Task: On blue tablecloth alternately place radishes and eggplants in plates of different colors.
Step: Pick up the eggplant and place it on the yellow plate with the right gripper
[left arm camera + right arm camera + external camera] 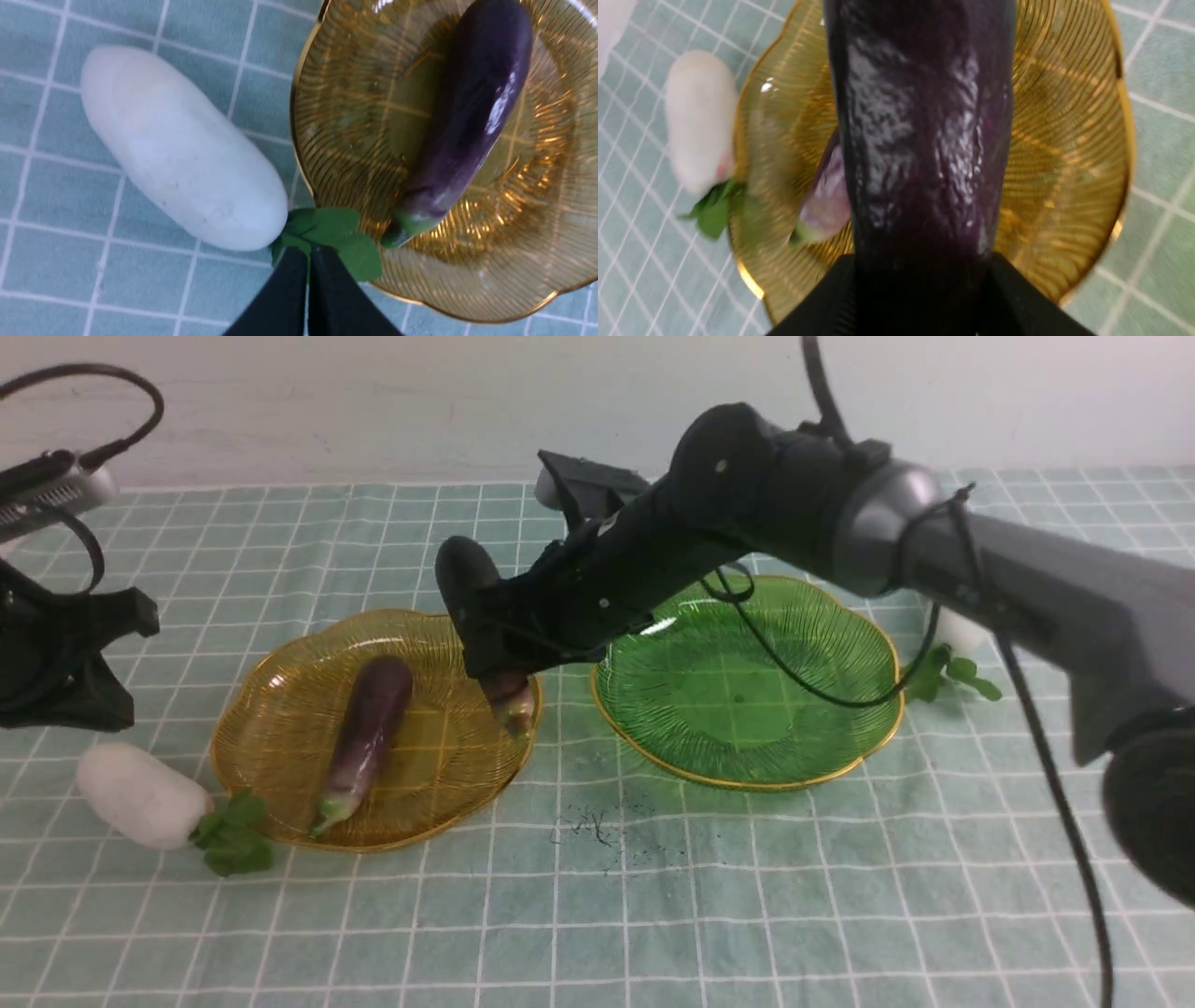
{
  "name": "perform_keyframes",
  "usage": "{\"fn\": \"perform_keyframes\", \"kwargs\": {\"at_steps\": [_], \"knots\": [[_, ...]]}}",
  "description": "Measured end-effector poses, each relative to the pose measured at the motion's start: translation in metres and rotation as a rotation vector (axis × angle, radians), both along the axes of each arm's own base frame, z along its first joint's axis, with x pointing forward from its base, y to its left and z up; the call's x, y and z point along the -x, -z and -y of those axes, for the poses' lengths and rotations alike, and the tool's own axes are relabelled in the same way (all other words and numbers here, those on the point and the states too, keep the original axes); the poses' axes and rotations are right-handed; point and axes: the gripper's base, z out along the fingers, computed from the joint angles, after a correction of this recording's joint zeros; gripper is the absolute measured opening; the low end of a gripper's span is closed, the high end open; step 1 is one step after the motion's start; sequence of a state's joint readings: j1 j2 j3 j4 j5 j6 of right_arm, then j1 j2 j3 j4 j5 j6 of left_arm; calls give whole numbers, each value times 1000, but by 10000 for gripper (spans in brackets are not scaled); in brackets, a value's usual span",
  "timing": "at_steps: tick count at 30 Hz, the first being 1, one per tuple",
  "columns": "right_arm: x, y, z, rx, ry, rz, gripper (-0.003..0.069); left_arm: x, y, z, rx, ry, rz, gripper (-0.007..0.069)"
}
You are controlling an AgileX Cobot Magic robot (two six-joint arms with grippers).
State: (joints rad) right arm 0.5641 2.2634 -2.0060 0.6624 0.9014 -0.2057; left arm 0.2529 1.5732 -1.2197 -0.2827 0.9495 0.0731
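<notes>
On the blue tablecloth (pixel 597 915) lie an amber plate (pixel 280 728) and a green plate (pixel 822 728). One eggplant (pixel 366 733) rests in the amber plate. My right gripper (pixel 499 658) is shut on a second eggplant (pixel 924 140), held just over the amber plate's right rim with its stem tip (pixel 513 705) pointing down. The green plate holds nothing. One radish (pixel 140 795) lies on the cloth left of the amber plate. Another radish (pixel 957 630) peeks out behind my right arm. My left gripper (pixel 308 254) is shut on nothing, above the near radish's leaves (pixel 327 228).
A dark smudge (pixel 593 826) marks the cloth in front of the two plates. My right arm (pixel 934 541) crosses over the green plate's far side. A white wall (pixel 373 401) bounds the table at the back.
</notes>
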Motion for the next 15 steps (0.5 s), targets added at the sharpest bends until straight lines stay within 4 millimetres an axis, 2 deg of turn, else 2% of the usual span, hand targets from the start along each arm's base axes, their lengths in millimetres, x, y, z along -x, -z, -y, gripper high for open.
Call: {"fn": "perform_keyframes", "kwargs": {"at_steps": [2, 5, 7, 10, 11, 12, 13, 14, 15], "knots": [[-8, 15, -10, -7, 12, -23, 292, 8, 10, 2, 7, -7, -22, -8], [-16, 29, -17, -12, 25, -52, 293, 9, 15, 2, 11, -11, -34, -8], [-18, 37, -19, -10, 36, -76, 323, 9, 15, 2, 13, -17, -33, -8], [-20, 42, -20, -6, 41, -89, 483, 9, 15, 2, 16, -24, -33, 12], [-20, 43, -20, -5, 41, -89, 483, 9, 15, 2, 16, -24, -33, 15], [-19, 42, -19, -5, 38, -92, 556, 9, 15, 2, 18, -26, -36, 37], [-19, 41, -19, -5, 38, -91, 563, 9, 15, 2, 17, -27, -36, 45], [-19, 40, -16, 1, 30, -101, 609, 10, 15, 1, 16, -32, -41, 83], [-20, 39, -15, 3, 28, -101, 613, 10, 15, 1, 17, -32, -41, 90]]}}
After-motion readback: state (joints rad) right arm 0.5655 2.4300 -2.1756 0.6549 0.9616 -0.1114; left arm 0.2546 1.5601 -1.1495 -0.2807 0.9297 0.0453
